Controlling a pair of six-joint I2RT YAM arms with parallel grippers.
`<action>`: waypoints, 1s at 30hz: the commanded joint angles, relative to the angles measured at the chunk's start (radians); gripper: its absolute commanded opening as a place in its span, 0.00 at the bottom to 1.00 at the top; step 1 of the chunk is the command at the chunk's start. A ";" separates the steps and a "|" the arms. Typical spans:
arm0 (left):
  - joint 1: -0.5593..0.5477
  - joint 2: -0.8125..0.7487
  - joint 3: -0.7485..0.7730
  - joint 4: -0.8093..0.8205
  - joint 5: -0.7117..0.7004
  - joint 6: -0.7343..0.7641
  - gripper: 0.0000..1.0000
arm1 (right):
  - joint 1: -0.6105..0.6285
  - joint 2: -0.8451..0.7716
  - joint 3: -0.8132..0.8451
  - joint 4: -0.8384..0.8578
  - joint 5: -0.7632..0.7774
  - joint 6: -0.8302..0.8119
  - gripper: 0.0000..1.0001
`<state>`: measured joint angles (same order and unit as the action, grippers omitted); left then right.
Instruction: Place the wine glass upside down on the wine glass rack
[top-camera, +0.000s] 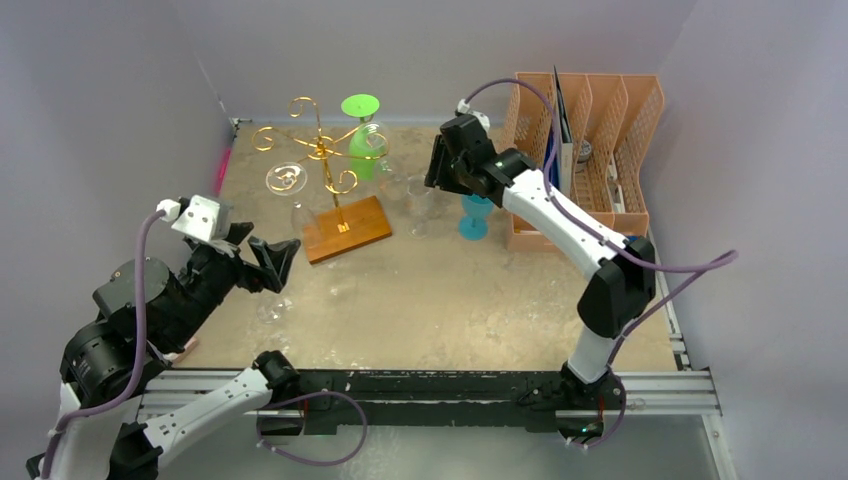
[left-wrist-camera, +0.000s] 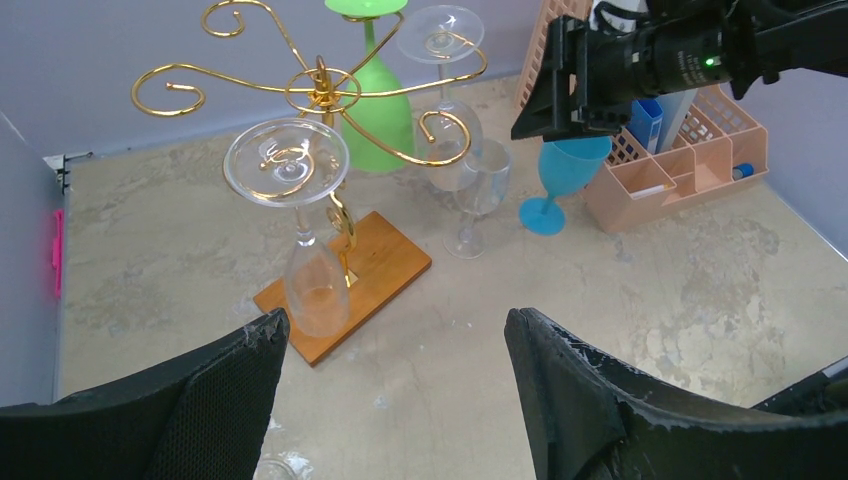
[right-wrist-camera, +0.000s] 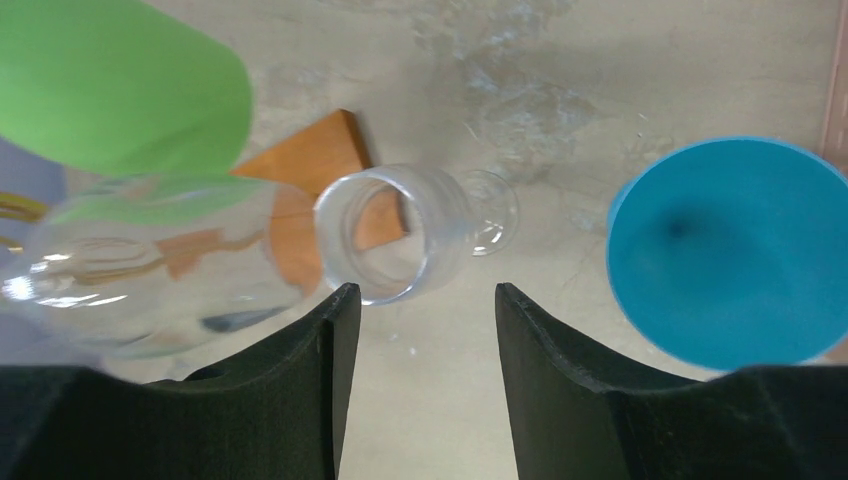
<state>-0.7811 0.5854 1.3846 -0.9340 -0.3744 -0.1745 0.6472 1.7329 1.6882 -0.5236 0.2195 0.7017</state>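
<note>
Beige table (top-camera: 450, 290): wine glass rack (top-camera: 345, 232), wine glass (left-wrist-camera: 488, 185), blue goblet (top-camera: 476, 218), organiser (top-camera: 600, 150)

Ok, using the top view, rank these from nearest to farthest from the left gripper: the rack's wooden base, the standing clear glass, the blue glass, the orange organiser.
From the left gripper:
1. the wooden base, just ahead.
2. the standing clear glass, mid-table.
3. the blue glass, beside the organiser.
4. the orange organiser, far right corner.

The thin gold wire rack (top-camera: 345, 228) on its brown wooden base is viewed distantly from above, obliquely at mid-range from the left wrist, and steeply downward, close beside it, from the right; the base is shared throughout.
</note>
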 joint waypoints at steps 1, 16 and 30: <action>-0.001 -0.002 -0.013 0.052 -0.011 -0.016 0.78 | 0.023 0.036 0.088 -0.065 0.081 -0.074 0.53; -0.001 -0.002 -0.027 0.055 -0.023 -0.003 0.79 | 0.035 0.170 0.186 -0.155 0.089 -0.133 0.47; -0.001 -0.025 -0.036 0.043 -0.019 -0.033 0.78 | 0.039 0.204 0.258 -0.270 0.089 -0.175 0.31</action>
<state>-0.7811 0.5777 1.3582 -0.9211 -0.3836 -0.1818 0.6807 1.9457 1.8946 -0.7204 0.2966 0.5571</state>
